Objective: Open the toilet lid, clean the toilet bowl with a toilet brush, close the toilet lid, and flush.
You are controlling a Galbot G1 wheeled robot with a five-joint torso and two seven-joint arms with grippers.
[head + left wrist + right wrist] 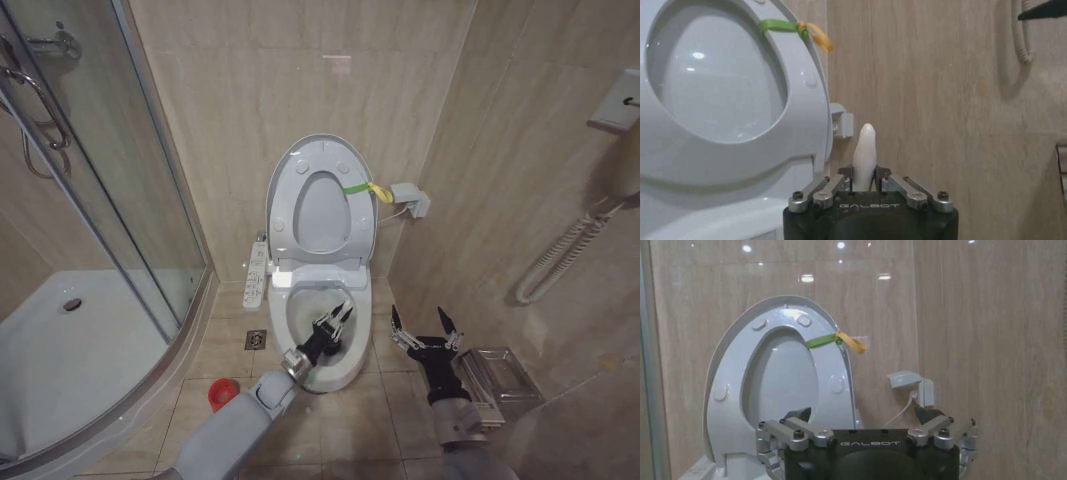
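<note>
Beige marble-look tiles line the walls and floor of this small bathroom, with a curved glass shower enclosure (90, 200) and its white tray on the far left. Just beside the tray's edge, a round red cup holder (222, 392) sits on the floor tiles. Next comes the elongated white ceramic toilet bowl (358, 352), its large glossy white plastic toilet lid (280, 190) already raised upright against the wall together with the ring seat, a green-and-yellow band (365, 188) tied at its edge. The left gripper (338, 318) reaches over the open bowl, its fingers clamped on the thin white stick handle of the toilet brush (865, 155), whose tip stands up between them in the left wrist view; the bristle head is not discernible. To the right of the bowl, the right gripper (425, 327) hovers with fingers spread and nothing in them, near a shiny metal holder on the right wall. Opening looks done and scrubbing appears in hand; closing the lid and flushing remain.
</note>
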